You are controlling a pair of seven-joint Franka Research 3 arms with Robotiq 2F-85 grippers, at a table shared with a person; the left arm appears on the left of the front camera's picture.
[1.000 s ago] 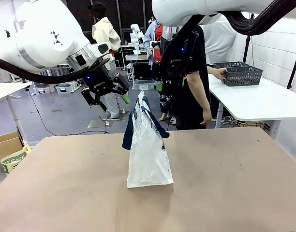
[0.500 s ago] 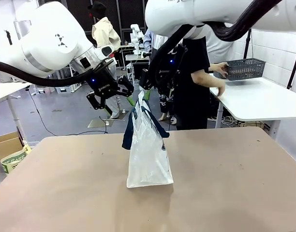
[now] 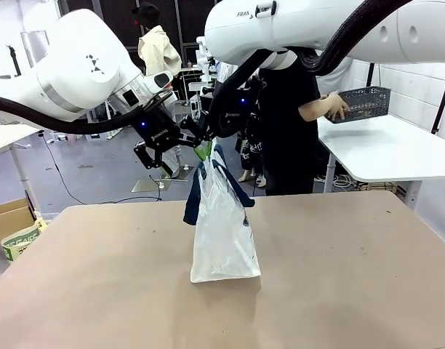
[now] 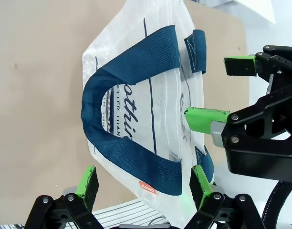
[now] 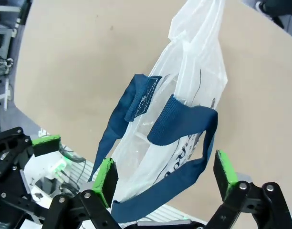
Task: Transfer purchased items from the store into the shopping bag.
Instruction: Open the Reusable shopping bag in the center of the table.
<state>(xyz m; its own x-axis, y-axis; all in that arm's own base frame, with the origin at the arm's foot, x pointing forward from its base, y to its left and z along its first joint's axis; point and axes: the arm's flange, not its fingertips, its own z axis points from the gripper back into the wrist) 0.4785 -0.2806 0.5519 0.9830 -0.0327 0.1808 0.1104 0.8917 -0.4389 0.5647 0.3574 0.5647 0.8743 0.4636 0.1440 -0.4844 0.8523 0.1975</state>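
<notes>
Tan bench (image 3: 339, 291) carries the upright shopping bag (image 3: 224, 233); beyond, a person (image 3: 288, 131) holds a basket (image 3: 362, 103) above a white bench (image 3: 386, 154). Left wrist view: left tool (image 4: 143, 179) spread over navy handles (image 4: 131, 67). Right wrist view: right tool (image 5: 166, 169) spread, gripping nothing.

We counted one shopping bag (image 3: 224, 233) with two navy handles (image 4: 131, 76); two white arms (image 3: 70, 73); two grippers, the left gripper (image 4: 143, 180) and the right gripper (image 5: 165, 172), carrying four green pads (image 4: 87, 181) between them; one dark grey basket (image 3: 364, 102); two tables, one brown table (image 3: 353, 276) and one white table (image 3: 382, 149); one person (image 3: 284, 131) at the far side.
</notes>
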